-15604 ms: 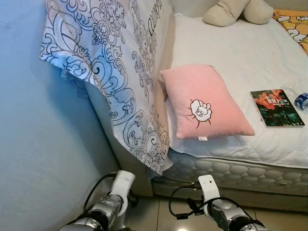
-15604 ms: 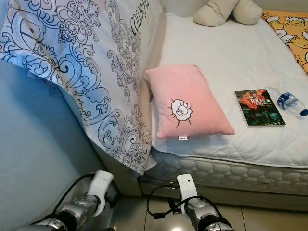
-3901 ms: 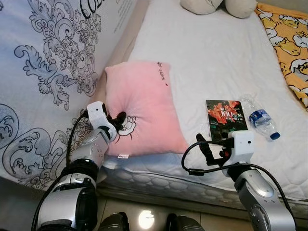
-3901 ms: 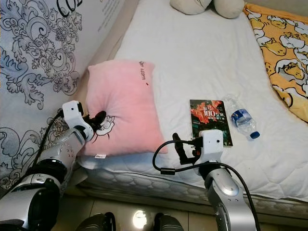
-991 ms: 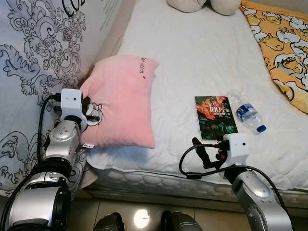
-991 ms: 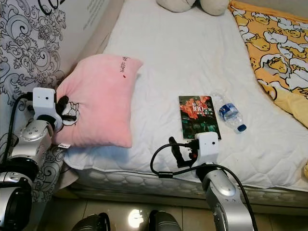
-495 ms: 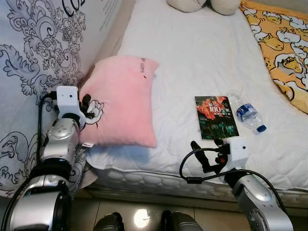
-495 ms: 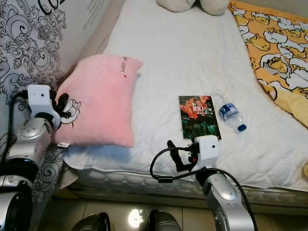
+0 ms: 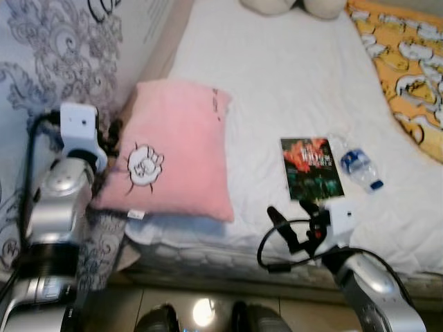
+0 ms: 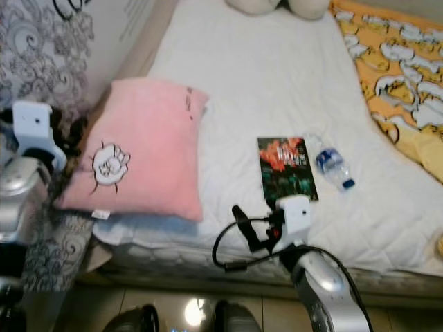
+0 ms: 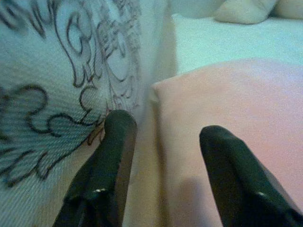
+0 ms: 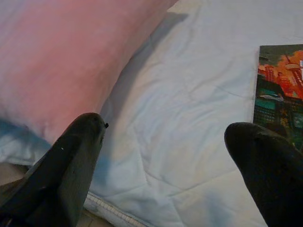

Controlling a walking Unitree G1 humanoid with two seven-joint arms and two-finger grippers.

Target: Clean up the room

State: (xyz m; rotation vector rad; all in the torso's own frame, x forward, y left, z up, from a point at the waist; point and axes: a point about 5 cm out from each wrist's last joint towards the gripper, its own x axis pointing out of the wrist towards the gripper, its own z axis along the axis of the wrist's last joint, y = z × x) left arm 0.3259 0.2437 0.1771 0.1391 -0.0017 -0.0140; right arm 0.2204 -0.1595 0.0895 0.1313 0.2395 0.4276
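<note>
Pink pillow [image 9: 173,149] with cartoon print, left end effector [image 11: 163,142] spread open beside it, right end effector [image 12: 165,137] open wide, book's [image 9: 311,169] title blurred

Your left arm raised at left edge of head view, left gripper [image 9: 111,135] fingers spread apart, pointing toward frame centre. Your right arm bent at lower right of frame, right gripper [image 9: 291,220] fingers spread wide, pointing up-left. Head views blurred.
</note>
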